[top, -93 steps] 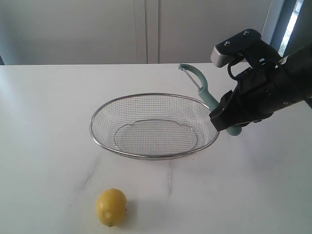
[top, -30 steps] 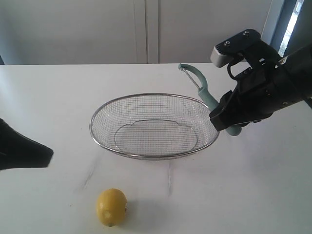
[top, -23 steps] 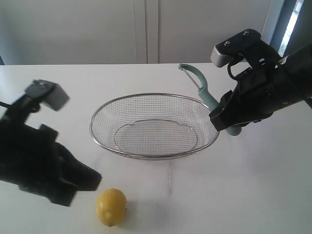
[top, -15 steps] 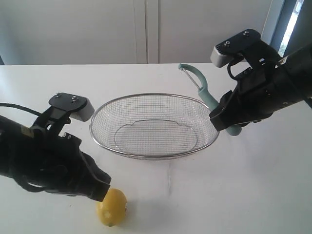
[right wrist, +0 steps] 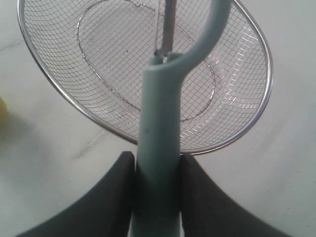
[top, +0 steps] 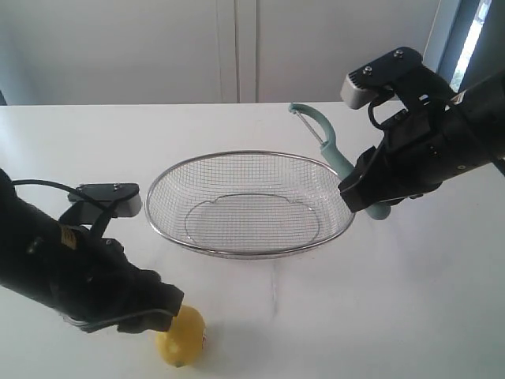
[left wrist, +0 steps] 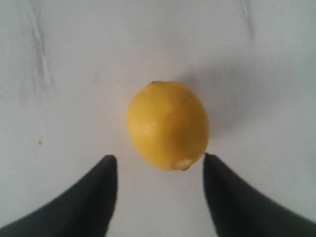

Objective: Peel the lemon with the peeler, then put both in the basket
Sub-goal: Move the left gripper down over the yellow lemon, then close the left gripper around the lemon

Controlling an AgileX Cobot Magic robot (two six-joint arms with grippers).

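Note:
The yellow lemon (top: 183, 338) lies on the white table near the front edge, partly covered by my left arm. In the left wrist view the lemon (left wrist: 168, 125) sits just ahead of my left gripper (left wrist: 159, 159), whose fingers stand open on either side of its near end without touching it. My right gripper (top: 364, 200) is shut on the handle of the teal peeler (top: 325, 140), held tilted above the right rim of the wire basket (top: 237, 251). The wrist view shows the peeler (right wrist: 163, 113) clamped in my right gripper (right wrist: 158, 163) over the basket (right wrist: 64, 94).
The white table (top: 394, 300) spreads around the basket. A pale wall with a vertical seam stands behind it, and a dark window frame (top: 450, 39) shows at the far right.
My left arm has come in from the left and lowered to the lemon, its open fingers now at the fruit. The right arm with the peeler, the basket and the lemon have not moved.

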